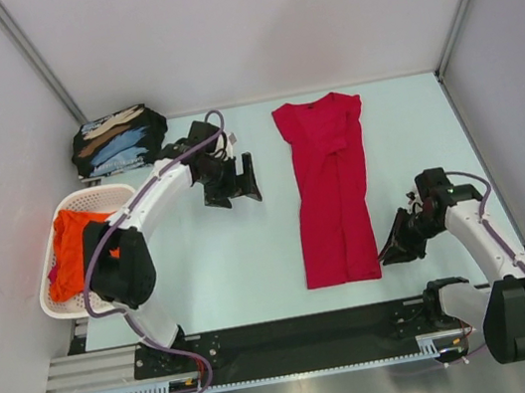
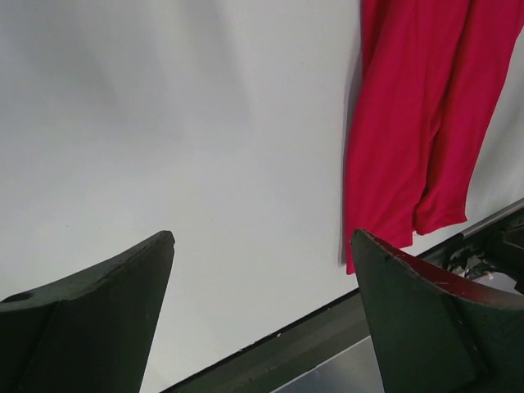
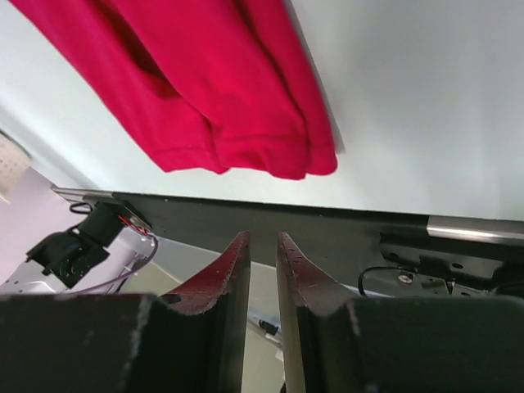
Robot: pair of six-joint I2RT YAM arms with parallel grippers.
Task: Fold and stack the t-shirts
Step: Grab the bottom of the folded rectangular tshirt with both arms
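A crimson red t-shirt (image 1: 329,185) lies on the table in a long narrow strip, its sides folded in and its collar at the far end. It also shows in the left wrist view (image 2: 409,123) and the right wrist view (image 3: 205,82). My left gripper (image 1: 234,189) (image 2: 262,237) is open and empty, above bare table to the left of the shirt. My right gripper (image 1: 390,254) (image 3: 263,237) is shut but for a thin gap and holds nothing, just right of the shirt's near hem. An orange t-shirt (image 1: 75,248) lies in the basket. Black printed t-shirts (image 1: 117,140) lie folded in a pile at the far left.
The white perforated basket (image 1: 91,195) stands at the left edge, beside the left arm. A black rail (image 1: 305,331) runs along the table's near edge, and walls close in the back and both sides.
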